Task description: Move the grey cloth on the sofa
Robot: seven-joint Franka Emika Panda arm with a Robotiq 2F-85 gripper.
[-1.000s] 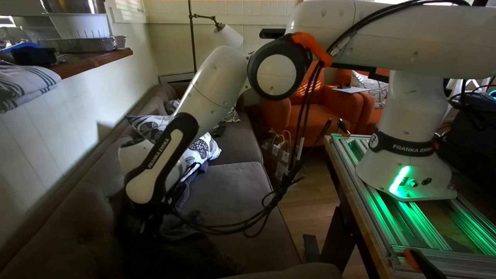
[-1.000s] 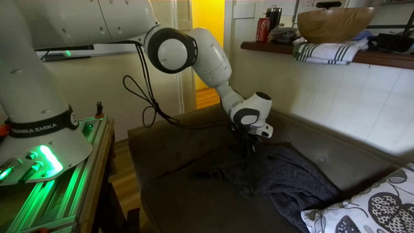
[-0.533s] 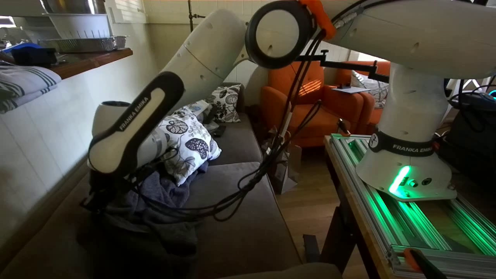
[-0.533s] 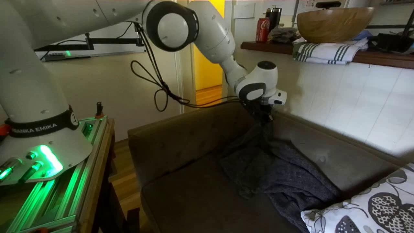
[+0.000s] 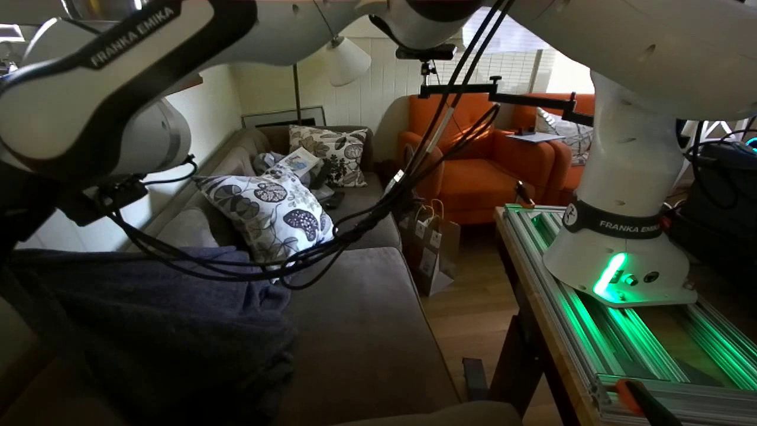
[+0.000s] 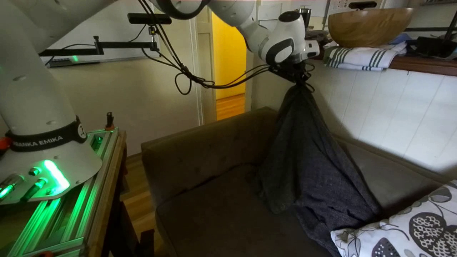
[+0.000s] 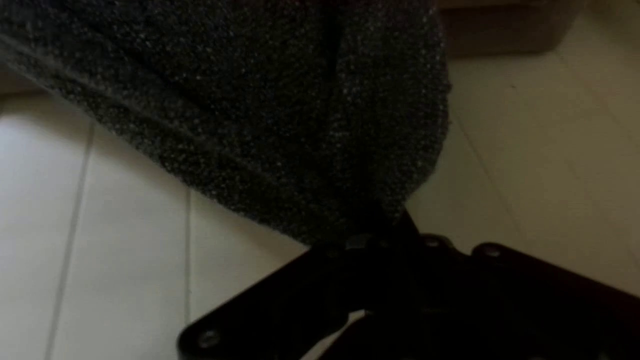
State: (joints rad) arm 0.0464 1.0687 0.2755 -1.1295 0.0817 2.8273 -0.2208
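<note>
The jaws are clenching a gathered peak of the dark grey woven cloth (image 6: 314,164), its folds converging between them in the wrist view; bunching is probably giving a firm purchase on limp fabric. The cloth is hanging tent-like over the brown upholstered sofa (image 6: 228,214), its lower end resting on that surface and reaching the white plant-print cushion (image 6: 403,226). Whether the cushion is pinning an edge, the views are not showing.
</note>
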